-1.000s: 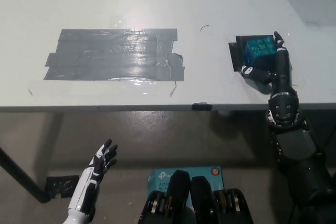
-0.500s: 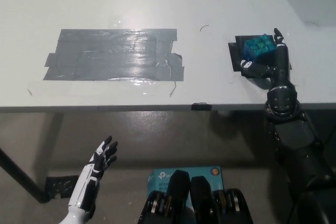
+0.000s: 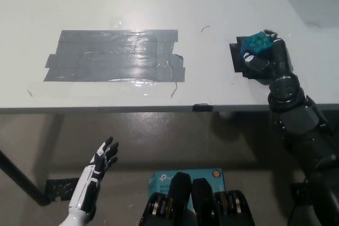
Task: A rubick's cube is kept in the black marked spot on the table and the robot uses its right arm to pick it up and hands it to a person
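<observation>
The Rubik's cube (image 3: 255,43), showing blue-green faces, sits over the black marked spot (image 3: 237,56) at the right of the white table (image 3: 159,3). My black right hand (image 3: 266,59) is wrapped around the cube, fingers closed against its near and right sides. The cube looks tilted and slightly raised off the spot. My white left hand (image 3: 101,158) hangs below the table edge at the lower left, fingers spread, holding nothing.
A large patch of grey tape (image 3: 116,55) covers the table's left middle. A teal box (image 3: 175,177) lies on the floor under the table edge. A dark table leg (image 3: 21,181) runs along the lower left.
The right hand's fingers have closed around the cube, which has tipped and shifted slightly left and up. The right forearm has swung to the right. The left hand is unchanged.
</observation>
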Robot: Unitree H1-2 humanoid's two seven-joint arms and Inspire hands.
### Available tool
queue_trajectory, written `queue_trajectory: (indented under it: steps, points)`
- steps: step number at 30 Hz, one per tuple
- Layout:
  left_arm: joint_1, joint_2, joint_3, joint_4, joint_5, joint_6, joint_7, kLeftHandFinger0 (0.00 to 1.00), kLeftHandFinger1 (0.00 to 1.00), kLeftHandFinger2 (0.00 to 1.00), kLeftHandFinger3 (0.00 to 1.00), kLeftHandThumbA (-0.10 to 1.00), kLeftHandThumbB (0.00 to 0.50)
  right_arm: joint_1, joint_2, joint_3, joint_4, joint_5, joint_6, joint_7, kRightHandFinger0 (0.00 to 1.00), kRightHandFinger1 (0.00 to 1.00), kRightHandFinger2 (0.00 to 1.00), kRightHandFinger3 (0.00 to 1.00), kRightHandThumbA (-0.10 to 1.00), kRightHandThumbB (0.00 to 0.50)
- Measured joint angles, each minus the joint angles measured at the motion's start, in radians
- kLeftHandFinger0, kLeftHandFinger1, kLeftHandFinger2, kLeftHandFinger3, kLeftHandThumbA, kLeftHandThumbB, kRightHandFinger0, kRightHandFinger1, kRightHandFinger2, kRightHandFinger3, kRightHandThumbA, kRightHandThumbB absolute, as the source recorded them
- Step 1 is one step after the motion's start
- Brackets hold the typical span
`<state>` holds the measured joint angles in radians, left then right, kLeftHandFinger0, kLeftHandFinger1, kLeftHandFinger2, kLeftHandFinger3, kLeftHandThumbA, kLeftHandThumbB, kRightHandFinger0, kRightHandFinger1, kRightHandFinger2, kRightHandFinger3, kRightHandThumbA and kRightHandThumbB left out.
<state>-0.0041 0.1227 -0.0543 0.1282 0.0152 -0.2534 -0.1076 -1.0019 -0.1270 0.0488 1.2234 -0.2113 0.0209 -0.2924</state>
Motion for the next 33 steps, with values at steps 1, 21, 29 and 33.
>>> queue_trajectory:
  steps: [1,21,29,33]
  points:
    - [-0.001,0.000,0.000,0.000,0.000,0.000,0.000,1.00,1.00,1.00,1.00,1.00,0.243,-0.004,-0.008,0.026,0.005,-0.012,0.014,0.003,0.40,0.46,0.47,0.30,-0.10,0.220]
    - [-0.017,0.004,0.000,-0.002,0.000,0.004,-0.005,1.00,1.00,1.00,1.00,1.00,0.245,0.031,-0.027,0.064,-0.086,-0.033,0.033,0.009,0.15,0.62,0.93,0.82,-0.10,0.212]
    - [-0.019,0.003,0.001,0.003,0.000,0.004,-0.005,1.00,1.00,1.00,1.00,1.00,0.245,0.162,-0.020,0.030,-0.390,-0.031,0.076,0.007,0.00,0.47,0.86,0.88,-0.10,0.168]
    - [-0.019,0.003,0.001,0.004,0.000,0.005,-0.005,1.00,1.00,1.00,1.00,1.00,0.245,0.202,-0.017,0.025,-0.502,-0.031,0.091,0.008,0.00,0.39,0.83,0.89,-0.10,0.157]
